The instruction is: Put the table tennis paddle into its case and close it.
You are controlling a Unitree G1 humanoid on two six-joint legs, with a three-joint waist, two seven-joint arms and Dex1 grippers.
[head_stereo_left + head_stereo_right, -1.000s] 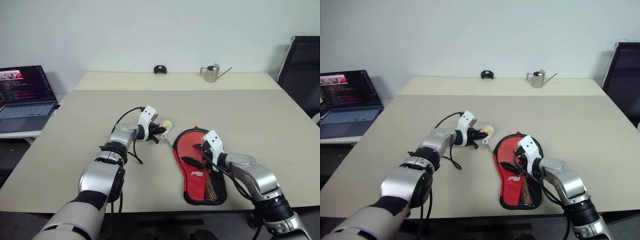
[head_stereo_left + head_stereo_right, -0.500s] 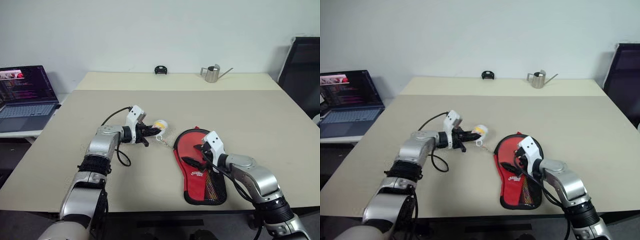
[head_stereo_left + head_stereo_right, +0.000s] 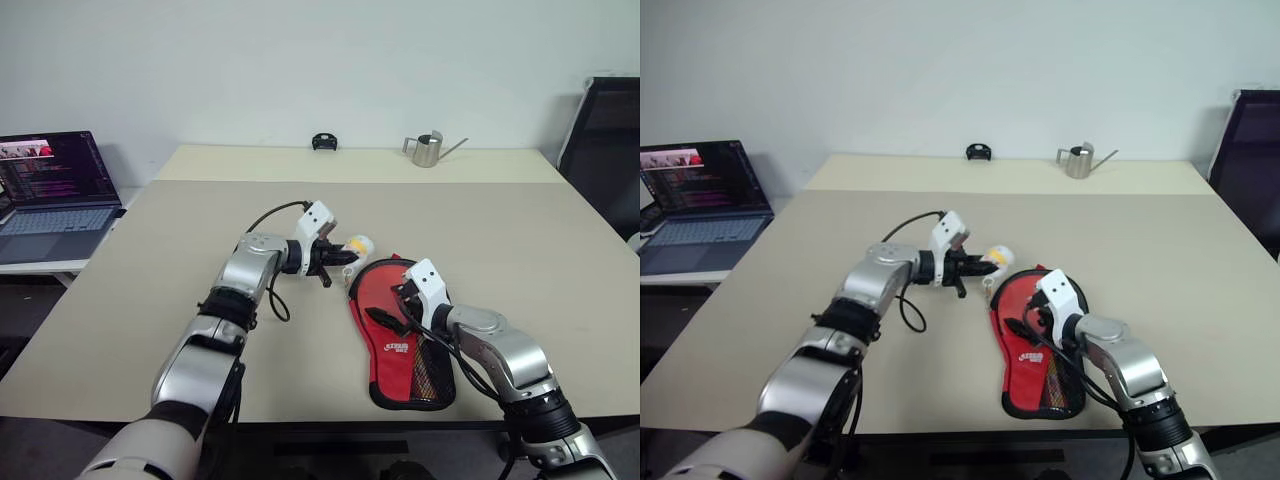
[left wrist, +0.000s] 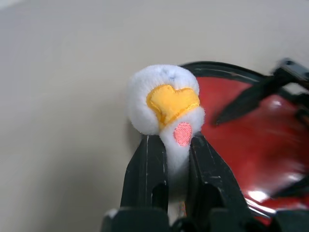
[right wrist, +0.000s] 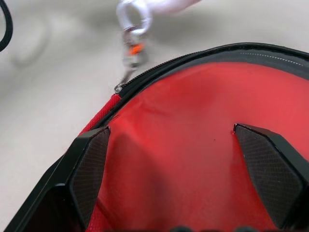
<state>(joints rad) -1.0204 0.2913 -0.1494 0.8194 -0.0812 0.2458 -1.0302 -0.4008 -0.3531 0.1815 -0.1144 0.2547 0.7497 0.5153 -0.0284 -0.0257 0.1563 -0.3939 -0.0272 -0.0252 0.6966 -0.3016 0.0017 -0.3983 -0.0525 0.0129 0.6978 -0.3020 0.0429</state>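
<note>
case (image 3: 400,330): red face up, white logo unreadable | left gripper (image 4: 179,145): pinching plush charm (image 4: 164,104) | right gripper (image 5: 178,169): spread wide on case

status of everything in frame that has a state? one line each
case: flat on the table, red face up, mesh end toward the robot.
plush charm: pinched in the left gripper, clipped to the case's zipper pull.
left gripper: shut on the plush charm.
right gripper: open, fingers spread over the case's red face.
laptop: lid open, screen lit.
watering can: upright.
</note>
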